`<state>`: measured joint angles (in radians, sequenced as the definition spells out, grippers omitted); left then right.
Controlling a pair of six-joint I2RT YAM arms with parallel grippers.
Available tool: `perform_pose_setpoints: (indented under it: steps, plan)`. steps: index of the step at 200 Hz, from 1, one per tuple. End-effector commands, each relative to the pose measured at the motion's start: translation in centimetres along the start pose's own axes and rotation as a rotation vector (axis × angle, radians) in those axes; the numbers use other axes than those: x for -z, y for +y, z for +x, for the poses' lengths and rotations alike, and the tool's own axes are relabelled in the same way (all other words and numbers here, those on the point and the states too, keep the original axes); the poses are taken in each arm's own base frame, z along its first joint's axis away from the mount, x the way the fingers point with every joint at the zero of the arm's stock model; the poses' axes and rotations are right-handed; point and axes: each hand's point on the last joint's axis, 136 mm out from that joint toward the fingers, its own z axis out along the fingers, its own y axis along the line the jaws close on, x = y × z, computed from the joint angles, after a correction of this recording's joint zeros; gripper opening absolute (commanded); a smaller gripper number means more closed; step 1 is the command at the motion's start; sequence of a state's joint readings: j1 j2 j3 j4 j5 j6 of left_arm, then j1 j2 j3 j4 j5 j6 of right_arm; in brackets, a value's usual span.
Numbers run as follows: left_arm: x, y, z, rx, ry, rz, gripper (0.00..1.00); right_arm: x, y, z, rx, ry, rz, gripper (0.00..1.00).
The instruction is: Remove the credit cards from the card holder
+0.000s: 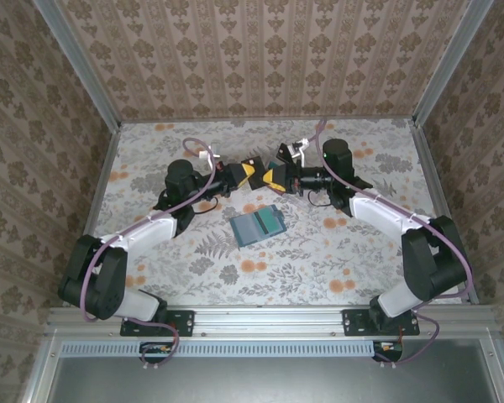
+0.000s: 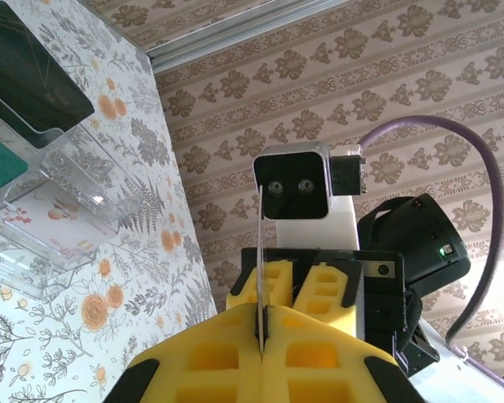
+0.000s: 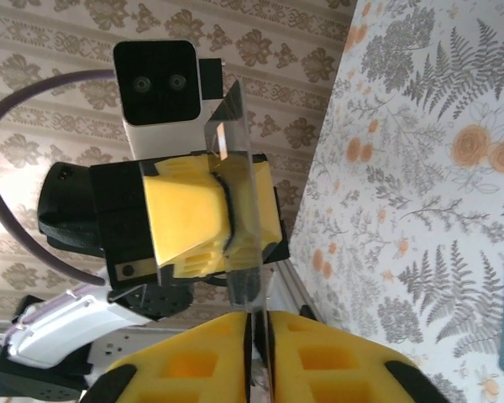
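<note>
The teal card holder lies open on the floral table, in front of both grippers. Above it my left gripper and right gripper meet tip to tip. Between them stands a thin credit card, which appears edge-on in the left wrist view. The left gripper is shut on one edge of it. My right gripper is closing on the opposite edge. I cannot make out a red or yellow-orange credit card with certainty.
A clear plastic box lies on the table to the side, with a dark panel and a teal strip over it. Patterned walls and metal rails enclose the table.
</note>
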<state>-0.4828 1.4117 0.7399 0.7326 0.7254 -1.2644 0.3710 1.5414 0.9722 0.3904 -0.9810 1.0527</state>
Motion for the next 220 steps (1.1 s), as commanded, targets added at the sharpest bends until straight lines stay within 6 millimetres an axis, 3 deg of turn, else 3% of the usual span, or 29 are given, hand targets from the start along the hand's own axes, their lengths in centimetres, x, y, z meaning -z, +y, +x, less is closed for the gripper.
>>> perform_pose_setpoints:
  steps: [1, 17, 30, 47, 73, 85, 104, 145, 220]
  plan:
    - [0.5, 0.6, 0.6, 0.024, 0.009, -0.024, 0.09, -0.4, 0.7, -0.5, 0.064, 0.006, 0.01, 0.05]
    - [1.1, 1.8, 0.8, 0.058, 0.008, -0.081, 0.41, 0.0, -0.3, -0.9, 0.114, -0.007, 0.088, 0.0]
    - [1.7, 3.2, 1.3, 0.074, 0.019, -0.159, 0.6, 0.6, -1.6, -1.3, 0.181, -0.013, 0.201, 0.0]
    - [3.7, 6.0, 1.1, 0.092, -0.005, -0.304, 0.75, 1.7, -3.5, -2.4, 0.313, -0.015, 0.376, 0.0]
    - [7.8, 10.8, 2.1, 0.111, -0.01, -0.639, 0.88, 3.1, -5.3, -4.5, 0.521, 0.003, 0.574, 0.0]
    - [9.3, 11.9, 2.2, 0.113, -0.02, -0.734, 0.91, 3.9, -6.2, -5.9, 0.6, -0.007, 0.672, 0.0]
    - [10.2, 12.6, 2.2, 0.12, -0.037, -0.757, 1.0, 4.9, -7.3, -7.8, 0.726, 0.004, 0.809, 0.0]
    - [11.4, 13.9, 2.9, 0.132, -0.018, -0.816, 1.0, 6.3, -10.4, -10.1, 0.862, 0.192, 0.993, 0.0]
    - [10.3, 14.3, 3.3, 0.188, 0.022, -0.772, 1.0, 7.0, -13.5, -13.5, 0.94, 0.319, 1.013, 0.0]
